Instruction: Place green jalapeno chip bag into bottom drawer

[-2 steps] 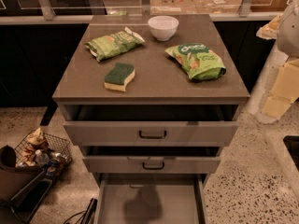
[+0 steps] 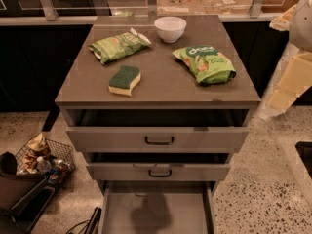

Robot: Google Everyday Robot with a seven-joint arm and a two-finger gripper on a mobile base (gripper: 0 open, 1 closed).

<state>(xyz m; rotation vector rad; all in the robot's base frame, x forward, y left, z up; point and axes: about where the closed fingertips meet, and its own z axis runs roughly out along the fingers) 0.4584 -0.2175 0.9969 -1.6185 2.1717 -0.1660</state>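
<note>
The gripper is open and empty by the pale arm (image 2: 292, 79) at the right edge. The bag (image 2: 118, 46) lies ungrasped at the countertop's (image 2: 161, 84) upper left. The drawer (image 2: 122, 213) stands open at bottom centre without it, so pickup and placing both remain.

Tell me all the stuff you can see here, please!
cabinet top: one, grey-brown, middle.
green jalapeno chip bag: one, light yellow-green, back left on it.
brighter green bag: one, right side on it.
sponge: one, green over yellow, front left of middle.
bowl: one, white, at the back.
upper drawers: two, grey, dark handles, partly open.
bottom drawer: one, grey, pulled open.
wire basket: one, on the floor, left.
arm: one, cream, right edge.
gripper: one, open, at the right edge by the arm.
</note>
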